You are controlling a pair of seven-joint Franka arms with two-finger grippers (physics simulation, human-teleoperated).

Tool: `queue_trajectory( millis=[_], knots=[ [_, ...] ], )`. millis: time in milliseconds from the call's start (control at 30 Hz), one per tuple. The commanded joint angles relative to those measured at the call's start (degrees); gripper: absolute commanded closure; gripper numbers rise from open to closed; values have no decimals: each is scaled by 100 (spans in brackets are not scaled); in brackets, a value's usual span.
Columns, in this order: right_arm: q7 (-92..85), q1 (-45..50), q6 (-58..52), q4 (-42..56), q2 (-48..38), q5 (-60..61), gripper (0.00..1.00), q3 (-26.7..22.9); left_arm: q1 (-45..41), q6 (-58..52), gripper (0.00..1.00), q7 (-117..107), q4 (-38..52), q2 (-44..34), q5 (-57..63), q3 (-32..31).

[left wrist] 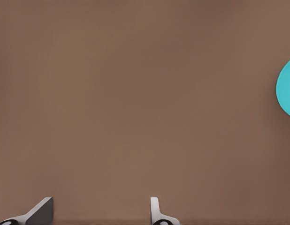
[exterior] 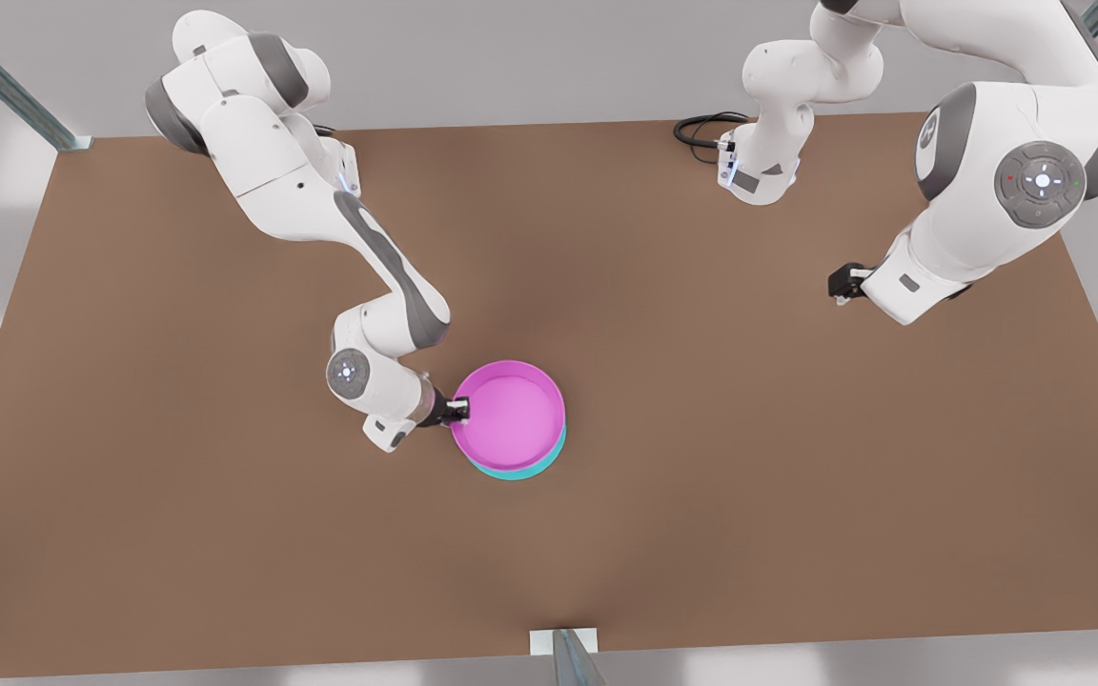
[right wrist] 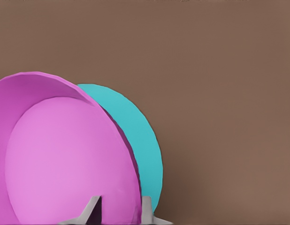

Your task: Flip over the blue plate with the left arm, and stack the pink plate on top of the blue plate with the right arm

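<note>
**Near the middle of the bench: pink plate held over blue**

Near the centre of the front view, the pink plate (exterior: 509, 412) sat on top of the blue plate (exterior: 532, 467), hollow side up, with only a turquoise crescent showing along its lower edge. The right gripper (exterior: 458, 411) was clamped on the pink plate's rim at the side toward the front view's left, one finger inside the raised wall and one outside, as the right wrist view showed (right wrist: 120, 211). Behind the pink dish there, the blue plate (right wrist: 135, 136) showed a flat, plain face, so it was probably lying upside down already.

The left gripper (left wrist: 100, 213) waited well off toward the front view's upper right, its fingers apart over bare bench (exterior: 797, 495), the blue plate (left wrist: 286, 89) just visible at the frame's right edge.

Both dishes looked like light, stiff plastic: smooth, likely slippery, unlikely to break. The raised rim seemed the only sensible hold, pinched across the wall. A light plate on a plain underside might slide on release, so the fingers should open gently.
</note>
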Motion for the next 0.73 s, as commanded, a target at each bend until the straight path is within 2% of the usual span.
queue_trajectory(
  millis=[0, 67, 133, 167, 200, 233, 267, 300, 333, 400, 433, 533, 600, 700],
  knots=[
    [1542, 1, 197, 1, -4, -16, 0, 1, 14, -72, 0, 77, 3, 10, 12, 6],
    [1551, -60, 215, 28, -74, -16, 0, -16, 31, -80, 0, 85, 12, 36, 12, 14],
    [1358, -148, -57, 160, -461, -68, 0, -640, 23, -80, 0, 103, 3, 45, 3, 58],
    [867, -499, -645, 554, -461, -130, 0, -807, 23, -80, 0, 94, 3, 45, 3, 58],
    [-573, -1447, -1796, 1213, -365, -227, 0, -807, 31, -72, 0, 103, 12, 54, -6, 58],
    [-1743, -1923, -2403, 1644, -268, -401, 0, -834, 31, -80, 0, 129, 12, 54, -6, 58],
    [-1965, -2258, -3009, 2075, -294, -1218, 0, -851, 31, -177, 0, 129, 12, 63, -6, 58],
    [-1929, -2275, -4213, 2769, -417, -1554, 0, -860, 23, -221, 0, 112, 38, 63, -6, 58],
    [-1929, -2249, -4935, 3183, -523, -1580, 0, -886, 23, -230, 0, 103, 73, 36, 20, 67],
    [-1358, -2170, -5682, 3324, -1023, -1844, 0, -807, 23, -230, 0, 77, 73, 10, 12, 111],
    [-1166, -2170, -5884, 3324, -1330, -1870, 0, -799, 23, -221, 0, 77, 73, 19, 12, 111],
    [-1051, -2153, -6350, 3403, -1498, -1896, 0, -825, 23, -212, 0, 77, 73, 45, 3, 111],
    [-1059, -2100, -6236, 2946, -2342, -2011, 0, -799, 23, -230, 0, 103, 73, 19, -15, 111],
    [-1059, -2126, -5999, 2480, -2694, -2011, 0, -799, 31, -397, 0, 120, 73, 63, 3, 102]
  ],
)
